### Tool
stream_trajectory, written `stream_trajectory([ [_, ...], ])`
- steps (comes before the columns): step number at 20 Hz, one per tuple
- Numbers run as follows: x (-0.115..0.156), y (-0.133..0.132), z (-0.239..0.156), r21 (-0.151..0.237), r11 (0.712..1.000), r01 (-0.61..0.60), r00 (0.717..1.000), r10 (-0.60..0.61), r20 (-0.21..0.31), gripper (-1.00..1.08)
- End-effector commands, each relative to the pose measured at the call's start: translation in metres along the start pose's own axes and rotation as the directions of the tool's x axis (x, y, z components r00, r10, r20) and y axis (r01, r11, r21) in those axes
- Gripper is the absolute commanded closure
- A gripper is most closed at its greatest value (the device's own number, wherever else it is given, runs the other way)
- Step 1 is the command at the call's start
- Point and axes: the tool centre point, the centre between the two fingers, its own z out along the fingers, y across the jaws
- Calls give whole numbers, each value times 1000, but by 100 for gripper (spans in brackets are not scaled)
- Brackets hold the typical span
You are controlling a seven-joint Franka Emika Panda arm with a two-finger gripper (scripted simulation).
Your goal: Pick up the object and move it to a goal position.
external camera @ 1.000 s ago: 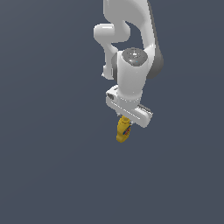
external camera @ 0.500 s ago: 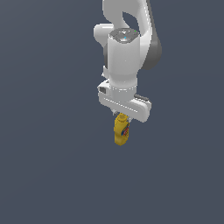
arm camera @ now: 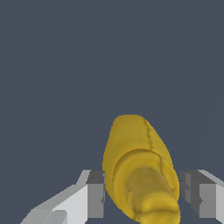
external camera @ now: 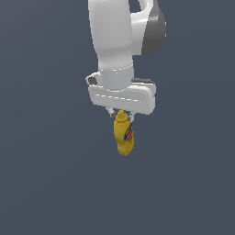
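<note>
Swung nearer the exterior camera since a second ago, arm (external camera: 114, 41) looming larger. Jaws of the gripper (external camera: 121, 114) clamped on the capped upper end of the mustard bottle (external camera: 124, 136), body hanging below, clear of any surface, label toward the exterior view's right.

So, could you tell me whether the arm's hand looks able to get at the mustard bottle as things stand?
Yes, it appears so: the hand already seems to hold the mustard bottle near its cap, the bottle hanging below it. In the wrist view the fingers flank the bottle on both sides, with nothing else in the way.
</note>
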Motion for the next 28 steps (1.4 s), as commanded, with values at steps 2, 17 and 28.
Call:
stream_trajectory([
  [2,17,-3,-28,49,998,45,998,-43,-37,108],
  [17,75,-2,-129,225,945,236,965,-201,-169,108],
  [28,110,5,-206,333,865,376,916,-292,-276,108],
])
